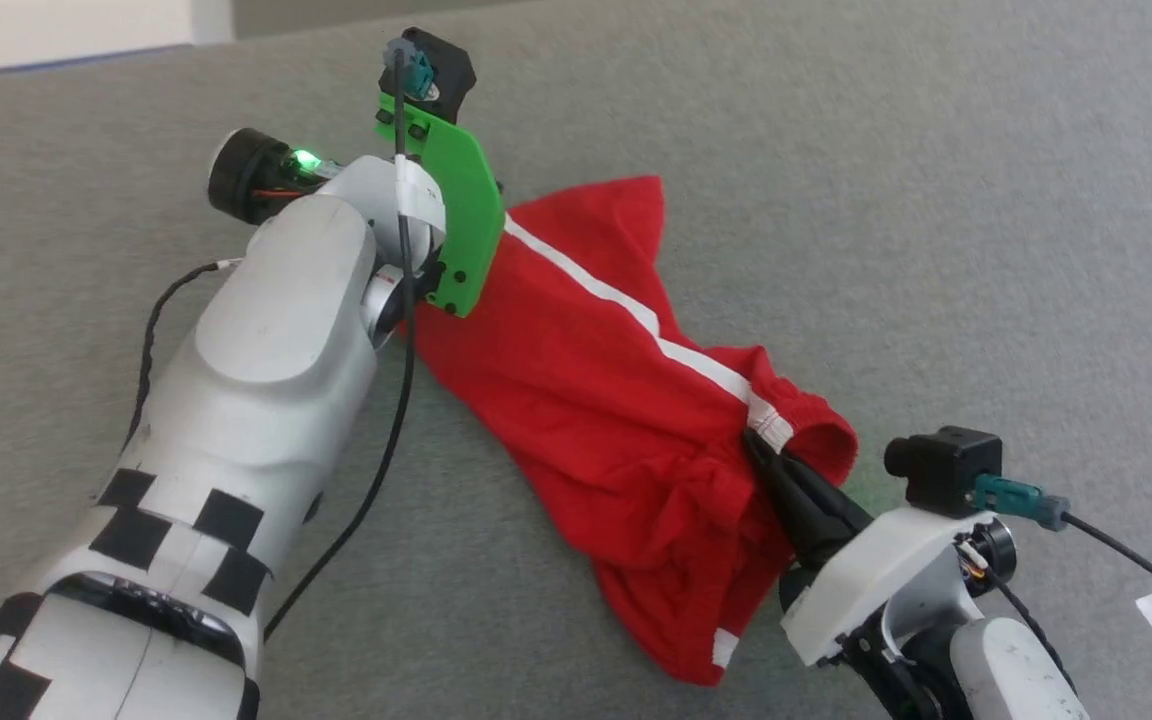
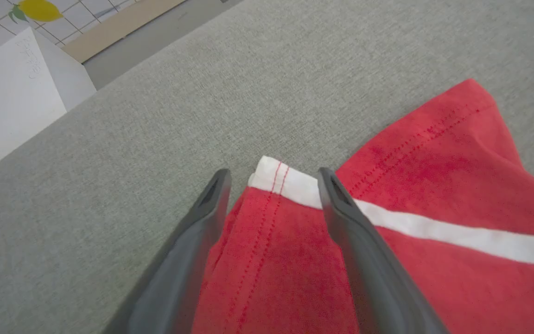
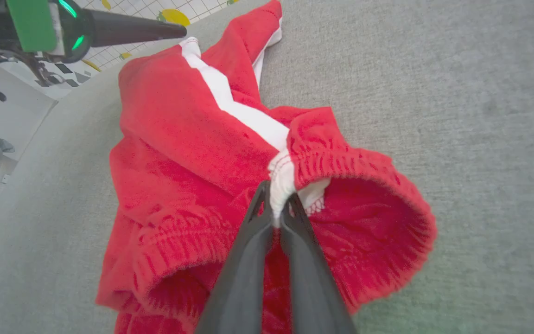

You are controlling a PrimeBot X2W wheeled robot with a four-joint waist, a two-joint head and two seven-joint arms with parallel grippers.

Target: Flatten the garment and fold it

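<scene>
Garment (image 1: 616, 400) sprawls rumpled on the worktop (image 1: 936, 200), grey surface open on every side.
Right pincer (image 3: 274, 204) grips the white stripe's (image 1: 626, 305) end at the waistband (image 3: 341, 160); left pincer (image 2: 274, 174) stands wide astride the stripe's other end at the hem (image 2: 257, 218). Worktop's edge lies beyond the left arm (image 1: 266, 350). From the head, a green plate (image 1: 461, 215) hides the left fingers; whether they touch cloth is unclear.

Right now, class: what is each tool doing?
Left tool: open, fingers either side of the garment's hem corner.
Right tool: shut on the garment's waistband.
</scene>
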